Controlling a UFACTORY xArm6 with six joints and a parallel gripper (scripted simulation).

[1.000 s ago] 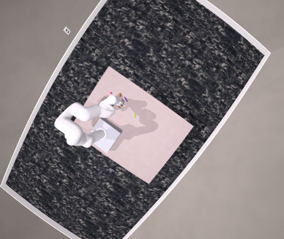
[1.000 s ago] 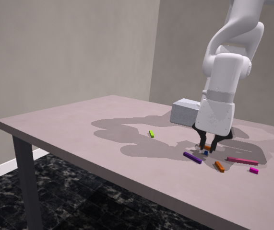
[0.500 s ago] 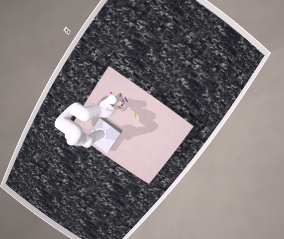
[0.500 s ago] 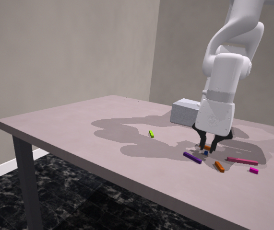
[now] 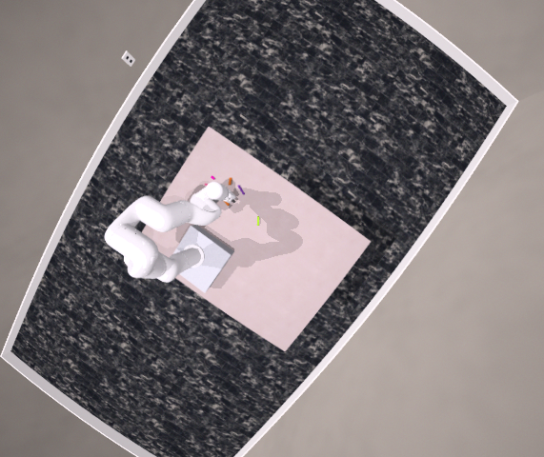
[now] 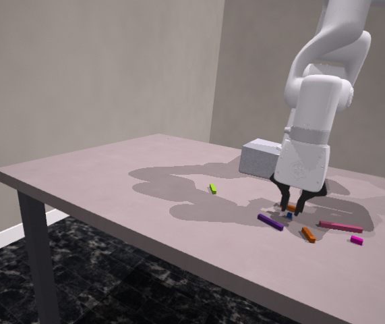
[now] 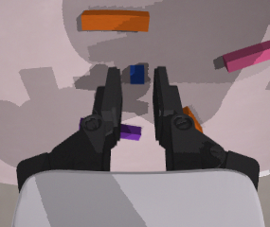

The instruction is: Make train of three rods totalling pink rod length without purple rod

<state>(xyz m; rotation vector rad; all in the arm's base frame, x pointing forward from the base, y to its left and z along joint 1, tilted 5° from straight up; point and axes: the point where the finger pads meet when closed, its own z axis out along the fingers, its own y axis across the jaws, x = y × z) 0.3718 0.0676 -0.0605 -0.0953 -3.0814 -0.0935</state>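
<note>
Hovering partly open and holding nothing, the xArm Gripper (image 5: 232, 200) (image 6: 290, 211) (image 7: 137, 82) has its fingertips seemingly just above the blue rod (image 6: 289, 215) (image 7: 136, 75).

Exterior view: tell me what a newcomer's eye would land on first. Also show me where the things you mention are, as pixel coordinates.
Probably the big white arm (image 5: 153, 216) (image 6: 319, 100), reaching down on the right, its black gripper (image 6: 290, 212) (image 7: 137, 82) open above the blue rod (image 6: 289, 215) (image 7: 137, 75). Next, likely the lime rod (image 5: 258, 220) (image 6: 213, 189), alone left of the others, and the long pink rod (image 6: 340, 227) (image 7: 255, 54) at the right.
</note>
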